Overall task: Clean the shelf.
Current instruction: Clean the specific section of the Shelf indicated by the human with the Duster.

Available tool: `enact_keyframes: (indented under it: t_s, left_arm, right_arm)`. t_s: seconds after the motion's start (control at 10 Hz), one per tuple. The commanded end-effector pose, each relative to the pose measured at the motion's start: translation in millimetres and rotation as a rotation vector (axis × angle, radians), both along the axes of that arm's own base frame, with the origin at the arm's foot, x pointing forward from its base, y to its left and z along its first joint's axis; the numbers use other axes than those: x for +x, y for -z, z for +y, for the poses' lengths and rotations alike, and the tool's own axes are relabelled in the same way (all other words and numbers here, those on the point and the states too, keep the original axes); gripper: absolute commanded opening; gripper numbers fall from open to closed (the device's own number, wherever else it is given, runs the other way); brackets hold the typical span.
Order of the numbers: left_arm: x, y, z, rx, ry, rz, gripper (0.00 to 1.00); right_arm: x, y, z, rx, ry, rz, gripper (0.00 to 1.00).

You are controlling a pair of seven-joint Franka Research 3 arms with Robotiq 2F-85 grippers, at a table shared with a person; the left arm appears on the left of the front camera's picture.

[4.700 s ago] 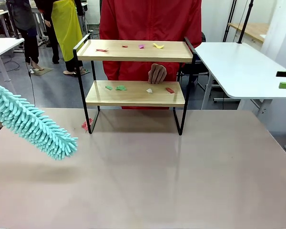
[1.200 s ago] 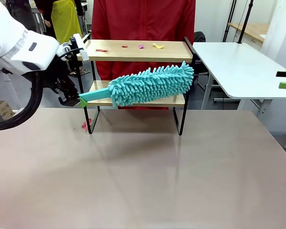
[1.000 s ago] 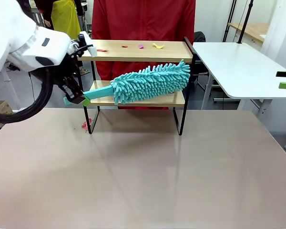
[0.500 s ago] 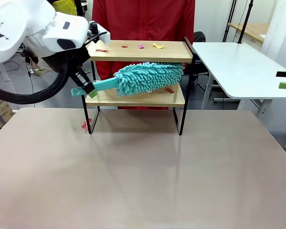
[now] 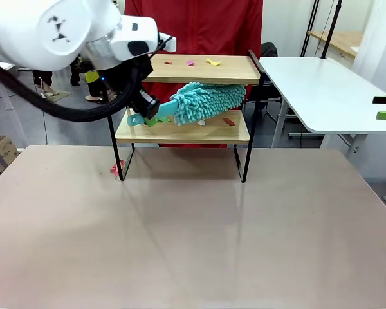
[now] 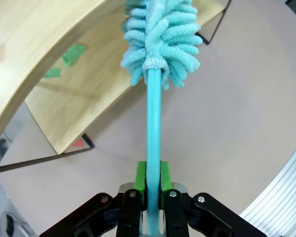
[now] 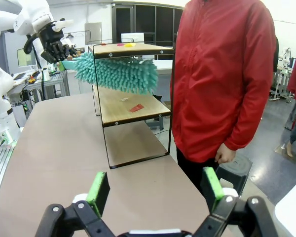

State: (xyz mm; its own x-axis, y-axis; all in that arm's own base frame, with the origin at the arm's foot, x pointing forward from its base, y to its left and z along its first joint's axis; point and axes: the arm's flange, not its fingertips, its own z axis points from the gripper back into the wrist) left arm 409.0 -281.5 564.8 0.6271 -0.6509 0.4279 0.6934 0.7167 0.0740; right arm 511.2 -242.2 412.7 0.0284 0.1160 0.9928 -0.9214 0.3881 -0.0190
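The shelf stands at the table's far side, with a top board (image 5: 199,69) and a lower board (image 5: 180,132) in a black frame. My left gripper (image 5: 143,111) is shut on the handle (image 6: 153,123) of a teal fluffy duster. Its head (image 5: 207,101) lies between the two boards, over the lower one. Small paper scraps (image 5: 190,62) lie on the top board. A red scrap (image 5: 229,121), a white one (image 5: 201,121) and green ones (image 6: 74,53) lie on the lower board. My right gripper (image 7: 155,190) is open and holds nothing, off the shelf's right end.
A person in a red jacket (image 5: 199,26) stands right behind the shelf. A red scrap (image 5: 116,169) lies on the table by the shelf's left leg. A white side table (image 5: 321,90) stands at the right. The near table surface (image 5: 193,238) is bare.
My left arm has moved right and down to the shelf's left end. The duster has swung in deeper between the boards, its head still close to the right frame.
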Motion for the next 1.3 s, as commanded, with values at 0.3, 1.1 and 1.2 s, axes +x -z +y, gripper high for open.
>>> enact_keyframes:
  t_s: [0.3,1.1,1.2]
  left_arm:
    - [52,-21,-42,0.017,-0.158,0.106,0.13]
    - [59,-7,-72,-0.035,-0.245,0.133,0.13]
    - [60,-11,-86,-0.053,-0.263,0.142,0.13]
  right_arm:
    - [-1,-2,2,0.0,-0.001,-0.003,1.0]
    - [-1,-2,2,0.0,-0.001,-0.003,1.0]
    - [-1,-2,2,0.0,-0.001,-0.003,1.0]
